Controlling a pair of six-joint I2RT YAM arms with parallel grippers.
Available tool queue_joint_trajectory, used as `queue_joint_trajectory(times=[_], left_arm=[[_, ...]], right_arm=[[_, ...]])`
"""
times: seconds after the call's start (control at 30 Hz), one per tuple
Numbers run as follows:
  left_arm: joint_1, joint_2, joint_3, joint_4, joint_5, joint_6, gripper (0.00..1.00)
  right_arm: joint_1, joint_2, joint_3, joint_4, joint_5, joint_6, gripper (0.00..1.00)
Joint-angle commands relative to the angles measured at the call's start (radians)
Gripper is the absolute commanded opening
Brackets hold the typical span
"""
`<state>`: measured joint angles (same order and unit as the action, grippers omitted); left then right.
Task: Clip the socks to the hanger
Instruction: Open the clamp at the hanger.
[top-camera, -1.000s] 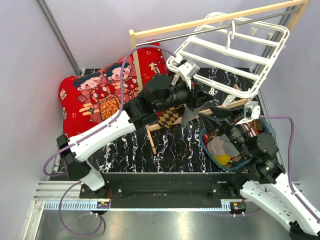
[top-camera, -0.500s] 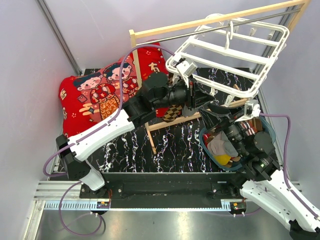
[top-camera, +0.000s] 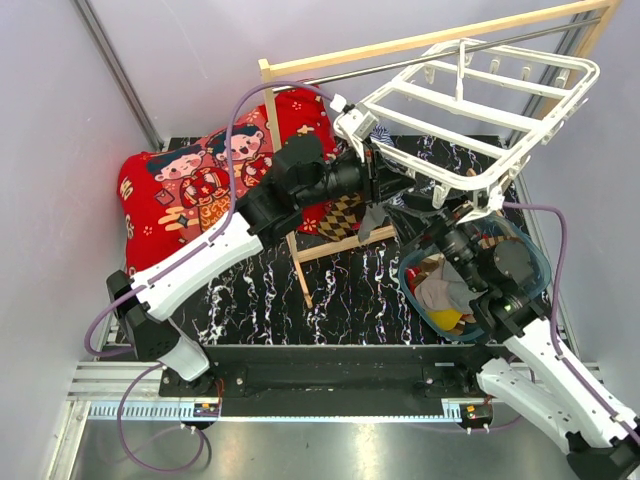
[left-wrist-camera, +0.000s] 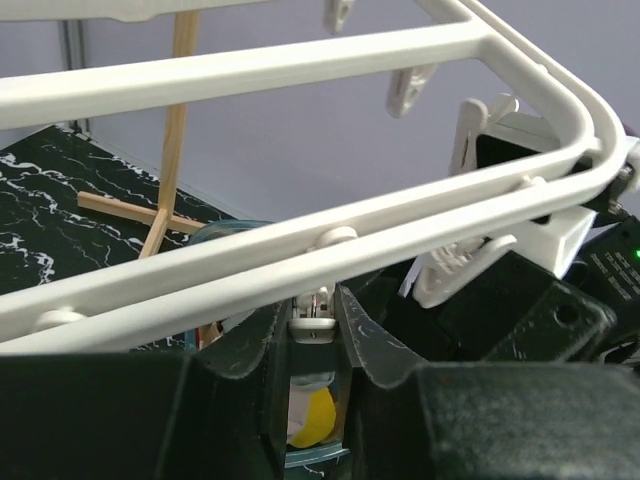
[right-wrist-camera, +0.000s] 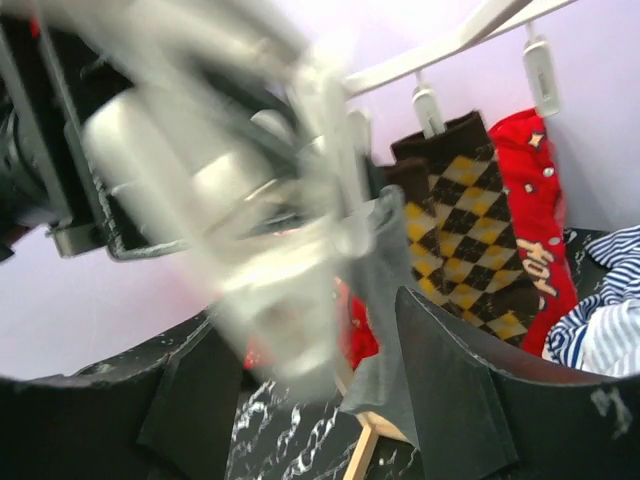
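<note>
**Left fingers** (left-wrist-camera: 275, 340): narrow, pinched on 1 peg (left-wrist-camera: 313, 312) that dangles under the near rail of the hanger (left-wrist-camera: 300, 70). I judge the squeeze is there to hold the peg's mouth open.

**Right fingers** (right-wrist-camera: 425, 335): wide apart. The grey sock (right-wrist-camera: 385, 300) hangs in the gap between them, and I cannot tell whether either pad touches it. This view is smeared with motion blur.

**Step in hand (judgement):** clipping the grey sock. It hangs apart from the pinched peg.

**Next move (judgement):** the sock's upper edge must sit fully inside the peg's mouth before my left fingers ease off. My right fingers need a hold on the fabric just below that edge to steer it in.

**Orientation:**
- Grey sock: long axis close to vertical. Its upper end is at the hanger's left corner and its free end points down toward the tabletop (top-camera: 340, 290).
- Checkered sock (right-wrist-camera: 470, 230): hangs just beside the grey one with the same vertical axis, under another peg, and looks clipped.
- Hanger: hooked on the rod of the wooden rack (top-camera: 400, 47) and tilted. In the top view its long axis runs from lower left to upper right.
- More fabric lies in the basket (top-camera: 538, 262) on the right.
</note>
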<state>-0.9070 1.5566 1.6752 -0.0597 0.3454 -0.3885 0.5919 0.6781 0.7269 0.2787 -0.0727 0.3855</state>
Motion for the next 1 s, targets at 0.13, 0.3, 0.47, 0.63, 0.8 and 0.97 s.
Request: queue_joint_trajectory(times=[0.13,0.3,0.47,0.63,0.8,0.97], left_arm=[[0.034,-0.038,0.027,0.018,0.075,-0.023,0.23],[0.045,-0.026,0.038,0.009,0.106,-0.03,0.23],[0.051,-0.024,0.044,0.011,0.136,-0.047,0.24],[0.051,-0.03,0.041,0.029,0.182,-0.078,0.25],[0.051,-0.035,0.032,0.052,0.227,-0.108,0.27],[0.051,-0.029,0.026,0.079,0.268,-0.147,0.27]], right_arm=[[-0.207,0.003,-0.006,0.204,-0.301,0.182,0.68],[-0.221,0.0,-0.01,0.226,-0.352,0.187,0.68],[-0.248,-0.005,-0.037,0.264,-0.352,0.211,0.68],[-0.264,-0.009,-0.04,0.284,-0.348,0.205,0.67],[-0.274,-0.012,-0.047,0.289,-0.325,0.19,0.62],[-0.277,-0.005,-0.05,0.309,-0.314,0.187,0.58]])
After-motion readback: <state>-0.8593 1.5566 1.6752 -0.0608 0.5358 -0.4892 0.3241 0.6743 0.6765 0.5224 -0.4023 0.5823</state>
